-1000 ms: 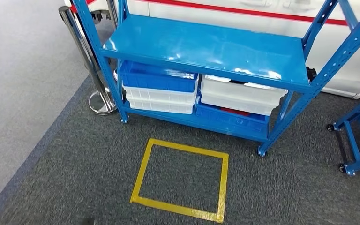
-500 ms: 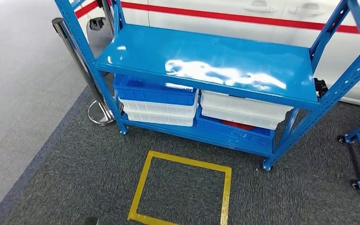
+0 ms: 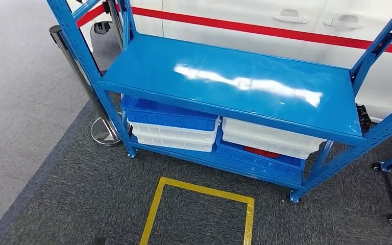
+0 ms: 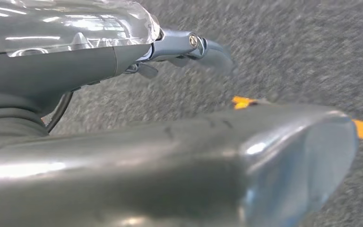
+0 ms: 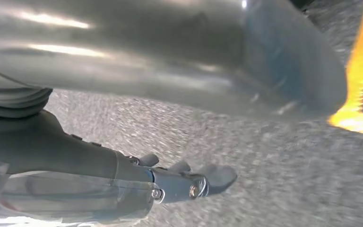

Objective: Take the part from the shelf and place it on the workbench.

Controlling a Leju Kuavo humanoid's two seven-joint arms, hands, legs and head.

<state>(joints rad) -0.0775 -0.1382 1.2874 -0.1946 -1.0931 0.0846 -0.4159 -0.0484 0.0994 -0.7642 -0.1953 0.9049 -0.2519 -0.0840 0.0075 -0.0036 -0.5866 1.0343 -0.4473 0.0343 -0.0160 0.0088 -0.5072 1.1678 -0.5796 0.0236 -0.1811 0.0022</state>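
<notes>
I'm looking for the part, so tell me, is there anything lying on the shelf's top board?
No. In the head view the top board of the shelf is bare blue metal with only a light glare on it; the bins sit on the level below.

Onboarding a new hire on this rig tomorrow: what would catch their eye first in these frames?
The blue metal shelf dominates the head view, its glossy bare top level throwing glare. On its bottom level sit stacked bins: a blue bin over white ones at left, a white bin over a blue one at right. On the grey carpet in front lies a yellow tape square, and a white car with a red stripe stands behind.
</notes>
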